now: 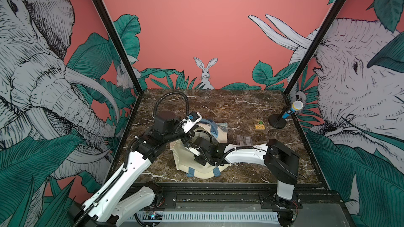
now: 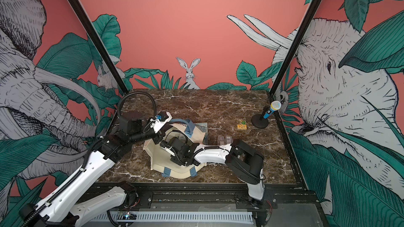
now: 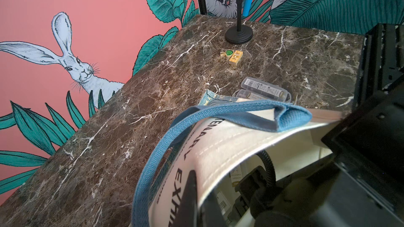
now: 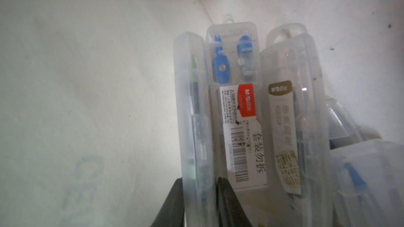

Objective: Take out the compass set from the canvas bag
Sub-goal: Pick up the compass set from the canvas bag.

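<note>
The canvas bag [image 1: 184, 157] lies held open near the tabletop's [image 1: 218, 108] front edge, with the right gripper [image 4: 199, 181] inside it.
The left gripper [image 1: 189, 137] is clamped on the soft upper rim [image 3: 229, 149], propping the mouth. Inside, the right fingers [image 4: 170, 206] flank the compass set [image 4: 192, 105], a clear case on edge; whether they press it I cannot tell. It looks light, rigid, slick: best pinched across its narrow sides. The neighbouring cases [image 4: 290, 116] crowd it; sagging canvas may snag. Toward the right edge: microphone stand [image 1: 277, 123], two loose cases [image 1: 243, 141], wooden block [image 1: 260, 127].

Robot test booth, jungle-mural walls [image 1: 218, 29], marble table [image 1: 229, 103]
</note>
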